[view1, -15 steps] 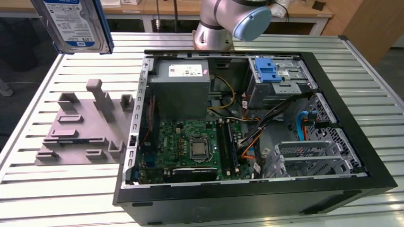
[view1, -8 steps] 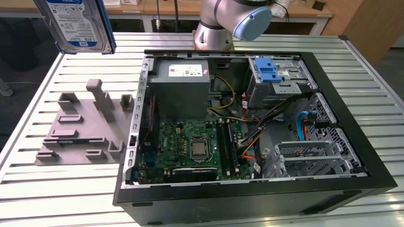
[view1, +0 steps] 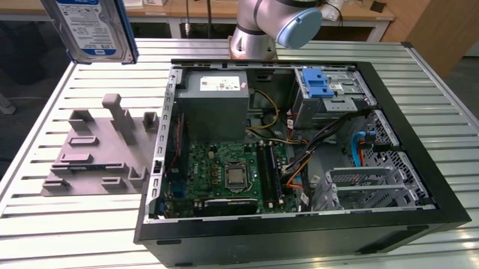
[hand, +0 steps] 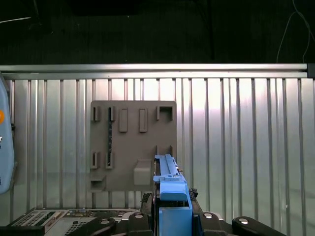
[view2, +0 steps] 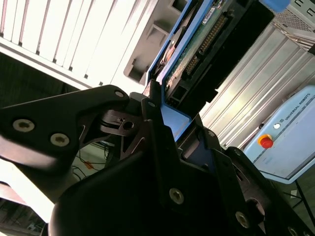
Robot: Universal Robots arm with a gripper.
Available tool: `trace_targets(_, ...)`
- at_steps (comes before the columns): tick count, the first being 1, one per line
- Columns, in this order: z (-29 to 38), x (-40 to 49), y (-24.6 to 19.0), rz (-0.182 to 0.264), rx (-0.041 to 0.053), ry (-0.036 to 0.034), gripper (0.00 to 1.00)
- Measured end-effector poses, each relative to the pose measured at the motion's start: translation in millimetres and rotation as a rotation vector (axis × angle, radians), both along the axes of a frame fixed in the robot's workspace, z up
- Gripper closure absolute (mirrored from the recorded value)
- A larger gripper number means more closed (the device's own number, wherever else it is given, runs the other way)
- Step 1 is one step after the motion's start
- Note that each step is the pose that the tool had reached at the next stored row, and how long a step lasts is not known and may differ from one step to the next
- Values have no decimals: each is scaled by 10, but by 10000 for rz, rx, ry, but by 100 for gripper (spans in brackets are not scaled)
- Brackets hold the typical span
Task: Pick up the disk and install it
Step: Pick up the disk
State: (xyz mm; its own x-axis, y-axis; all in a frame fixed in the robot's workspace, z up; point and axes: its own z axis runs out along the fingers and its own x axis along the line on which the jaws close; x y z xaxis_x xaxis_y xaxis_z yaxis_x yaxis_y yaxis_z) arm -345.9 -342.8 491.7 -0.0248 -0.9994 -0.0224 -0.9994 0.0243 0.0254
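The disk (view1: 93, 28), silver with a blue-and-white label and blue side rails, hangs upright in the air above the table's far corner on the exterior view's left. It is over the grey holder (view1: 97, 151) and apart from it. In the second wrist view my gripper (view2: 170, 120) is shut on the blue handle end of the disk (view2: 197, 44), with a black finger (view2: 64, 123) on one side. In the first wrist view the disk (hand: 170, 179) shows edge-on, sticking out of the gripper (hand: 170, 221) over the grey holder (hand: 133, 147).
The open computer case (view1: 419, 134) lies on the slatted metal table (view1: 449, 89). Inside are a grey power-supply box (view1: 217, 106), a motherboard (view1: 232, 174) and a drive cage with a blue latch (view1: 326, 84). The arm's base (view1: 254, 33) stands behind the case. A teach pendant (view2: 285, 142) lies nearby.
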Motion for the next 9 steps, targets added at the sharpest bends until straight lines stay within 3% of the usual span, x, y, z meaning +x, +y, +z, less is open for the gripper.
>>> trace_targets(9, 0, 24, 0, 0, 0, 0, 64)
